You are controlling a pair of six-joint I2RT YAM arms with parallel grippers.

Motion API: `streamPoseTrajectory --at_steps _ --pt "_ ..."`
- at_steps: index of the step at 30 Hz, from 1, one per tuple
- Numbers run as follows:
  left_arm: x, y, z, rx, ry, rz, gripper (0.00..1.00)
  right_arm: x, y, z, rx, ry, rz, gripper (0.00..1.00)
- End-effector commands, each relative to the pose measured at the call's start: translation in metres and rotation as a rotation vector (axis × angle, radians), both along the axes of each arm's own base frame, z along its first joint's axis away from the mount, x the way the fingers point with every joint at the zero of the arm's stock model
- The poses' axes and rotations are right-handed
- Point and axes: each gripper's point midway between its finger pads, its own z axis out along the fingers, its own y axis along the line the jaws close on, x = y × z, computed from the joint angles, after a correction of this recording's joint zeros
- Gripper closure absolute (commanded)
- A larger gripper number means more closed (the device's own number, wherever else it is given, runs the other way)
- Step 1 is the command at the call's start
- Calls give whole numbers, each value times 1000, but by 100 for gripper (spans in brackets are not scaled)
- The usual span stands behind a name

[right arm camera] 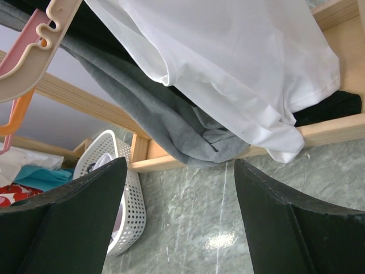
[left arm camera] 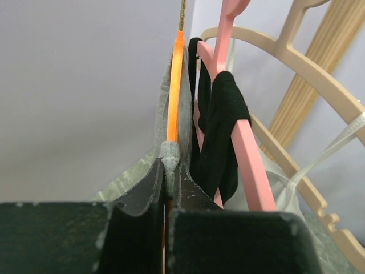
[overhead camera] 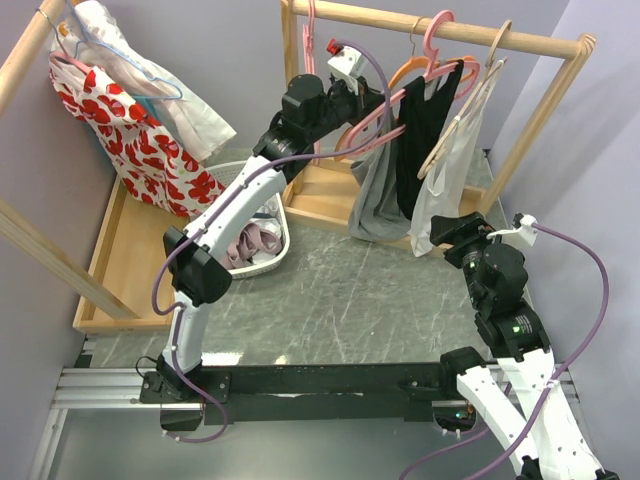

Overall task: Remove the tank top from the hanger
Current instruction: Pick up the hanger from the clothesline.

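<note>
The grey tank top (overhead camera: 378, 200) hangs from the orange hanger (overhead camera: 412, 68) on the wooden rail (overhead camera: 450, 30), its body drooping well below that hanger. The left pincer (left arm camera: 170, 171) is closed on the grey strap (left arm camera: 169, 151) where it lies over the orange hanger's arm. The likeliest fault is that the jaws have caught hanger and strap together. A pull would then drag the hanger along the rail, or off it, instead of slipping the strap free. The narrow strap could also stretch or slide out of the grip.

The cloth looks soft, limp and mid-grey, and is bunched at the hem. Just beside the orange hanger is a pink hanger (left arm camera: 245, 142) carrying a black garment (left arm camera: 225, 114), which a tug might snag. Beyond that is a pale wooden hanger (left arm camera: 296, 57) with a white top (right arm camera: 228, 57). The right pincer (right arm camera: 179, 168) gapes wide, holding nothing, low beside the lower end of the white top.
</note>
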Motion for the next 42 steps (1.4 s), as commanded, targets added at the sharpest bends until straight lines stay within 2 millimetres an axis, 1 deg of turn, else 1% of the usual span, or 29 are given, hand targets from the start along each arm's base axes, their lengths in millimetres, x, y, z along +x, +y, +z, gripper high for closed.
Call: streamPoseTrajectory --at_steps 1,2,3,5,6,11,12,14,15,17,22,24,28,29,31,33,34,35,36,37,38,39,40,41,42 --pt "-15 34 61 -66 -95 109 99 0 -2 9 3 -28 -7 16" --pt "-15 38 64 -65 -105 126 99 0 -2 8 2 -25 -5 16" --pt "-12 47 72 -79 -111 178 99 0 -2 9 1 -27 -3 16" --pt "-10 53 74 -81 -116 211 99 0 -1 10 1 -29 0 16" --pt "-9 59 79 -92 -119 239 99 0 -2 9 2 -26 -3 16" --pt "-15 64 90 -120 -136 243 99 1 0 10 2 -30 5 16" --pt "-18 66 96 -127 -144 243 99 1 0 10 2 -28 5 16" --pt "-21 68 100 -128 -154 243 99 0 0 11 3 -31 6 16" --pt "-25 72 103 -129 -156 243 99 0 -1 11 1 -31 3 16" --pt "-27 80 106 -133 -150 275 99 -2 0 13 2 -37 10 16" --pt "-50 104 106 -138 -163 298 99 -3 -1 16 -2 -44 10 16" --pt "-57 109 113 -162 -184 298 99 -1 0 16 0 -45 16 16" --pt "-62 107 123 -151 -184 284 99 1 5 14 1 -30 39 16" --pt "-68 110 130 -159 -196 283 99 1 6 15 3 -30 42 16" --pt "-72 110 129 -157 -201 278 99 0 6 14 7 -33 40 16" --pt "-76 115 131 -152 -190 286 99 -2 5 16 9 -37 38 16" --pt "-76 115 122 -124 -164 289 99 -3 4 18 10 -43 36 16" --pt "-82 121 125 -122 -159 295 99 -4 4 20 4 -45 36 16" --pt "-83 121 114 -100 -137 297 99 -6 2 19 0 -42 30 16" --pt "-86 125 109 -90 -127 305 99 -8 1 24 -5 -51 28 16" --pt "-99 137 118 -105 -140 308 99 -9 0 26 -10 -55 29 16" --pt "-101 136 100 -76 -112 309 99 -10 0 28 -14 -62 33 16" --pt "-104 142 96 -73 -103 323 99 -11 1 33 -14 -74 40 16" --pt "-114 151 89 -64 -91 327 99 -12 2 37 -26 -84 49 16" --pt "-120 156 87 -62 -84 328 99 -11 4 39 -29 -88 62 16"
